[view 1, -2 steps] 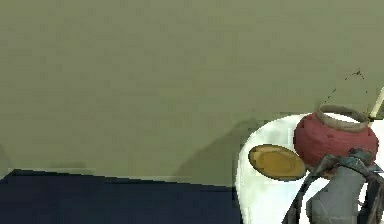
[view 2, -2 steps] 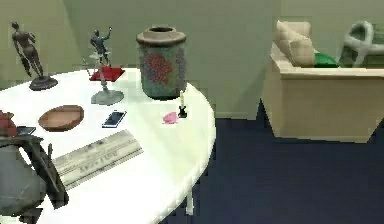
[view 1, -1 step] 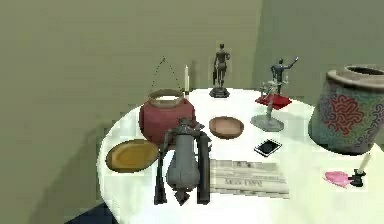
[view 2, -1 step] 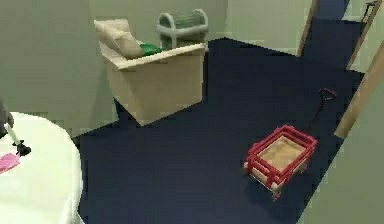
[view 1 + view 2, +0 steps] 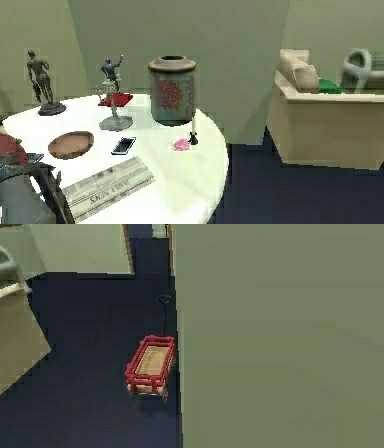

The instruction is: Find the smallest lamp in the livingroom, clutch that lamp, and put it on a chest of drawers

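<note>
In the forward view a round white table stands close in front. On it stand a dark figure statue at the left, a grey figure statue with a red piece behind it, and a grey cylindrical jar with a red pattern. A wooden bowl, a phone, a folded newspaper and a small pink thing also lie on it. No lamp shape can be made out.
A beige chest of drawers with a beige, a green and a grey item on top stands at the forward view's right on dark blue carpet. In the arm side view a red toy wagon sits on the carpet beside a green wall; a beige furniture edge is at the left.
</note>
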